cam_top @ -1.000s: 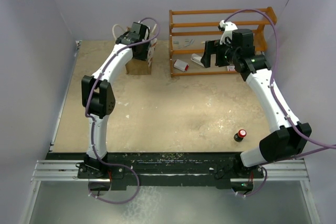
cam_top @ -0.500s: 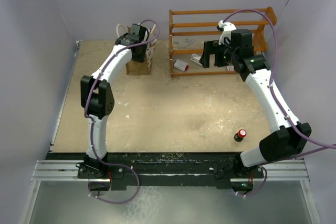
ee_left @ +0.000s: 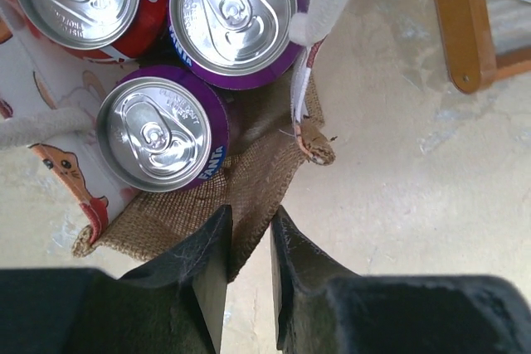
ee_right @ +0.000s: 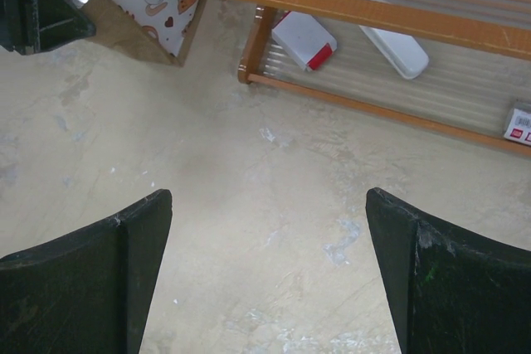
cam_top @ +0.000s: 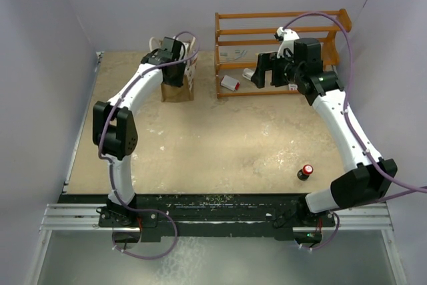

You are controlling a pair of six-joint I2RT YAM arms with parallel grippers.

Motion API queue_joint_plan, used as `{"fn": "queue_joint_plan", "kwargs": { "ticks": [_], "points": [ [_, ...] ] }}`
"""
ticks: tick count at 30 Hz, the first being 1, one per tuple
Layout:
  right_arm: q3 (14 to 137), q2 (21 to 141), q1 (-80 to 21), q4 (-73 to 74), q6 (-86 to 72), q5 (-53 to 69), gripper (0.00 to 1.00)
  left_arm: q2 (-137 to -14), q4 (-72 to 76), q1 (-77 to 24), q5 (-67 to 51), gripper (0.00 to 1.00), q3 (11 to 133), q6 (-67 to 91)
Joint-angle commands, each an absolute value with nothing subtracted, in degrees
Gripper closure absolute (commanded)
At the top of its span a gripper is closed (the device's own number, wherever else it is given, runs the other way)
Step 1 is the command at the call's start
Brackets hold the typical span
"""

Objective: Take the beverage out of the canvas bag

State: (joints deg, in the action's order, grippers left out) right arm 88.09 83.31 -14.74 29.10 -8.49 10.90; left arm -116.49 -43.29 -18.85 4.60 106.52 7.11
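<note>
At the canvas bag (cam_top: 178,83) near the table's far-left corner, left gripper (ee_left: 247,242) nearly shut on the bag's edge, right gripper (ee_right: 265,271) spread wide and idle: best opened, centred over the nearer purple can (ee_left: 162,133), then lowered straight, avoiding the rope handle (ee_left: 319,6).

Looking down past my left fingers (ee_left: 247,275) into the canvas bag (ee_left: 249,180), I read "Coke" in white on the side of the red can (ee_left: 87,2). "FANTA" stands in white on the purple rim of the nearer can (ee_left: 162,134), and part of that word shows on the other purple can (ee_left: 236,18). Nothing else is legible to me.
</note>
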Motion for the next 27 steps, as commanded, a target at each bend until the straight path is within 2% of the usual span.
{"fn": "queue_joint_plan", "kwargs": {
  "ticks": [1,15,22,27],
  "points": [
    [86.95,79.32,-15.12,26.71,-9.43,15.28,0.0,-110.46,-49.18,-20.8,-1.22,0.73,100.01,11.13],
    [82.45,70.38,-15.12,38.22,-14.27,27.11,0.0,-86.06,-48.27,-32.53,-0.38,0.7,72.35,23.05],
    [77.62,61.16,-15.12,44.51,-15.8,27.48,0.0,-70.53,-44.75,-36.32,-7.07,0.68,58.22,33.44],
    [74.14,55.82,-15.12,47.14,-17.04,28.33,0.0,-62.46,-42.35,-38.81,-12.32,0.66,52.48,38.8]
  ]
}}
